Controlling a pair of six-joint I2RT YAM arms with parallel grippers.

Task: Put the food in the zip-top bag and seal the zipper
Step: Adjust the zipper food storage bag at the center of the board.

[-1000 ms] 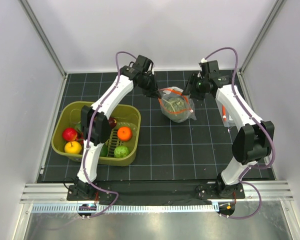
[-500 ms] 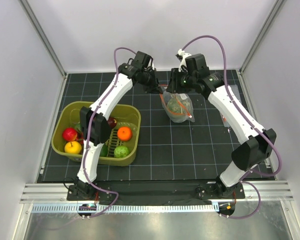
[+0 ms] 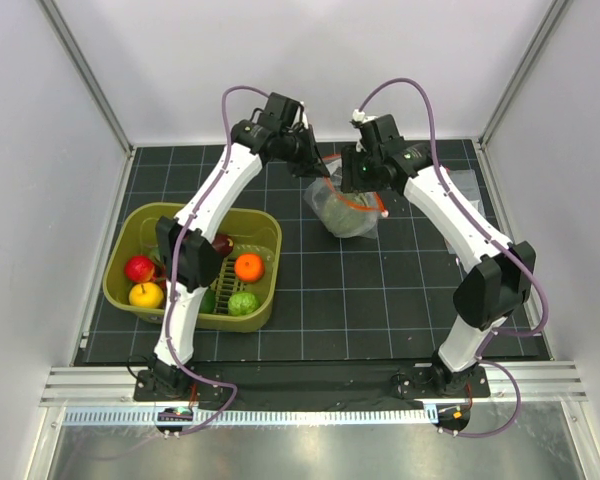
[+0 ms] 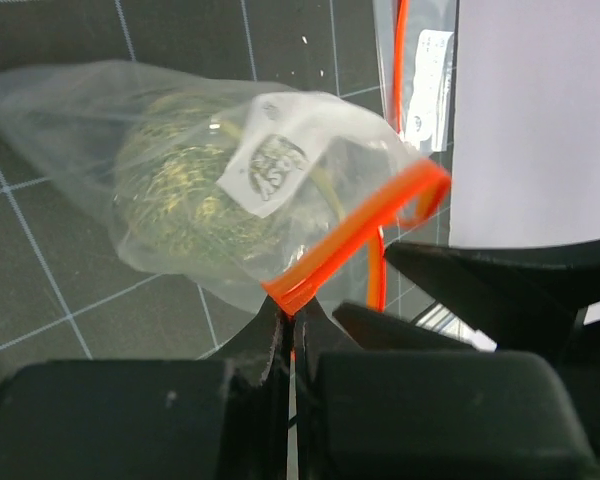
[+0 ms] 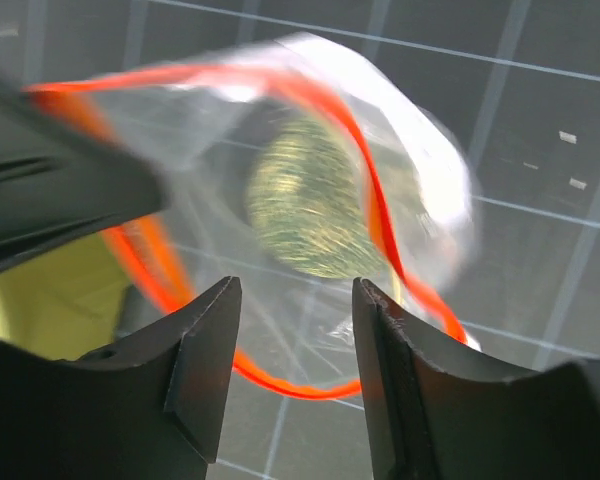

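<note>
Robot lab test cell.
White panel walls (image 3: 310, 60), aluminium posts (image 3: 85, 75), black gridded mat (image 3: 380, 290) on the desk (image 3: 300, 455), two arms (image 3: 450, 215) bolted to a metal rail (image 3: 310, 385).

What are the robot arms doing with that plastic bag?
They are handling bagged fruit. The left gripper is pinched shut on one end of the zipper, holding the zip-top bag, which has a pale-green fruit inside. The right gripper is open, right by the bag's mouth, which is not sealed yet. The green basket holds more fruit.
</note>
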